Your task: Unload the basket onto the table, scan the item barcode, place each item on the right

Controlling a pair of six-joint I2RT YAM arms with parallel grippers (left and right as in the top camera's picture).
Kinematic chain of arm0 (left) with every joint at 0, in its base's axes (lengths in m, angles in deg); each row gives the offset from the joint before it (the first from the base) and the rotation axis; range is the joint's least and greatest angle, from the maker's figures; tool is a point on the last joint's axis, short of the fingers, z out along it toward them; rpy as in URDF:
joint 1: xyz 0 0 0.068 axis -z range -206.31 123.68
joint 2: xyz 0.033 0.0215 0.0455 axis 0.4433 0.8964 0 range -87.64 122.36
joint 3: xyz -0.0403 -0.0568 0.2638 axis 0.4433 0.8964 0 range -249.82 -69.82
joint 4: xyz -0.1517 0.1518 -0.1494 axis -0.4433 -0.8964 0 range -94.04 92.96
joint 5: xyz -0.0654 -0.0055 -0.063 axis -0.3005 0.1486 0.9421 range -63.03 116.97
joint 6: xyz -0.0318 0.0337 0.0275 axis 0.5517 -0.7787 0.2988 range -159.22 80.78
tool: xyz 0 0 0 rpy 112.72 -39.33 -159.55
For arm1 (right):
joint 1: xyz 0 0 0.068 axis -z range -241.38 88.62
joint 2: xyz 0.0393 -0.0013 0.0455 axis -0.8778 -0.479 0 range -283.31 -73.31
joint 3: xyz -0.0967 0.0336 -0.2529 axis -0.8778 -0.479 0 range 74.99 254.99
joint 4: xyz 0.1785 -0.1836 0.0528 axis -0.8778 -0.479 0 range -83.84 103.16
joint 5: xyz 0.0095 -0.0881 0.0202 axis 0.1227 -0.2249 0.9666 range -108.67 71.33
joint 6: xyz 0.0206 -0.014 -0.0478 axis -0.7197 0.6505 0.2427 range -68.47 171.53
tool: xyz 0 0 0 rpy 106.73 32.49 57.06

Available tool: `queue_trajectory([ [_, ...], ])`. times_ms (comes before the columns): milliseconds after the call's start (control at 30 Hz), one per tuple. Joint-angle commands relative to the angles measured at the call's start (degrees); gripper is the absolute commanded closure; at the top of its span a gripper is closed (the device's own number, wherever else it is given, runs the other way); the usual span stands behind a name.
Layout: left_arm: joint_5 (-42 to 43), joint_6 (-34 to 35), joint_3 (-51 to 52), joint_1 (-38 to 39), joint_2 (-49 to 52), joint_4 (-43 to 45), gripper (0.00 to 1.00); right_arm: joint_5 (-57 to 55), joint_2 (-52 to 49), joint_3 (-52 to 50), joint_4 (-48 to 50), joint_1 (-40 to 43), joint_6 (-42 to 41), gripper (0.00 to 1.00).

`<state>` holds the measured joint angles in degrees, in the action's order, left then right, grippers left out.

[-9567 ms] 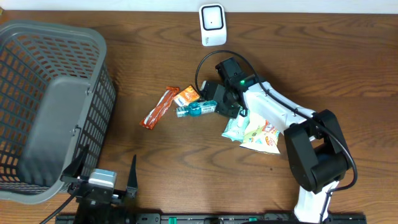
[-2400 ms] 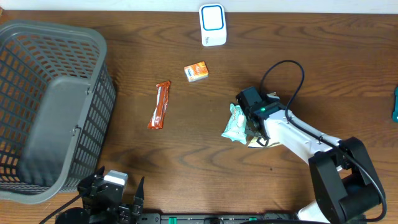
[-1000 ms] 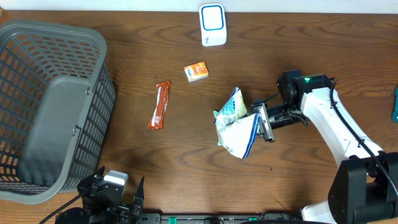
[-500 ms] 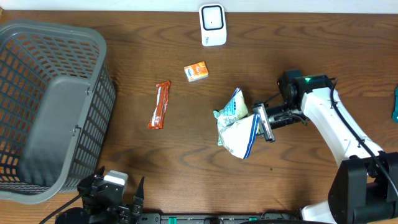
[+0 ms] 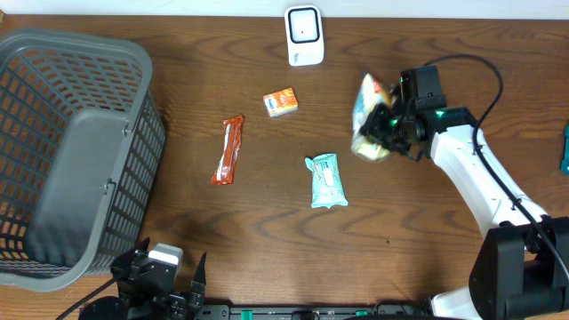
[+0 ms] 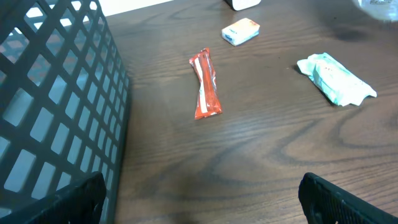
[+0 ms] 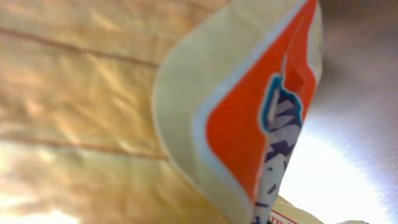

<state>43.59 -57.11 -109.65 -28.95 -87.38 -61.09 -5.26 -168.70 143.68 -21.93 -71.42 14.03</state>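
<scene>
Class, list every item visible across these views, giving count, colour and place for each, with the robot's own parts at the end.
basket: 1, grey, left side of table
scanner: 1, white, far edge, centre
small box: 1, orange, near the scanner
snack bar: 1, red-orange, between basket and centre
packet: 1, mint green, table centre
snack pouch: 1, white and orange, held by right gripper
teal item: 1, right edge, mostly cut off
table: 1, brown wood
left gripper: 1, black, open, near edge
right gripper: 1, black, white arm, shut on snack pouch

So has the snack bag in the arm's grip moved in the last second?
Yes. The snack bag has moved up the overhead picture and slightly right, ending nearer the white scanner.
</scene>
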Motion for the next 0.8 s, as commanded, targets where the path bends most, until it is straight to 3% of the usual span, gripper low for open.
queue_trajectory([
  [0, 0.7, -0.3, -0.2, -0.3, -0.1, 0.2, 0.01, -17.6, -1.3, -2.7, 8.3, -2.0, 4.1, 0.98],
  [200, 0.7, -0.3, -0.2, -0.3, -0.1, 0.2, 0.02, -15.8, -13.1, -13.3, 28.8, -5.4, 1.2, 0.99],
  [300, 0.7, -0.3, -0.2, -0.3, -0.1, 0.2, 0.01, -12.6, -19.0, -13.2, 31.3, -6.3, 2.0, 0.99],
  [400, 0.7, -0.3, -0.2, -0.3, -0.1, 0.2, 0.02, -6.8, -17.6, -10.5, 31.6, -6.2, 3.1, 0.99],
  [567, 0.7, -0.3, -0.2, -0.3, -0.1, 0.2, 0.02, 2.2, -2.9, -1.2, 19.6, -4.8, 0.3, 0.99],
  [767, 0.7, -0.3, -0.2, -0.3, -0.1, 0.2, 0.02, 33.4, 11.6, 4.0, -0.6, 0.9, -10.6, 0.98],
])
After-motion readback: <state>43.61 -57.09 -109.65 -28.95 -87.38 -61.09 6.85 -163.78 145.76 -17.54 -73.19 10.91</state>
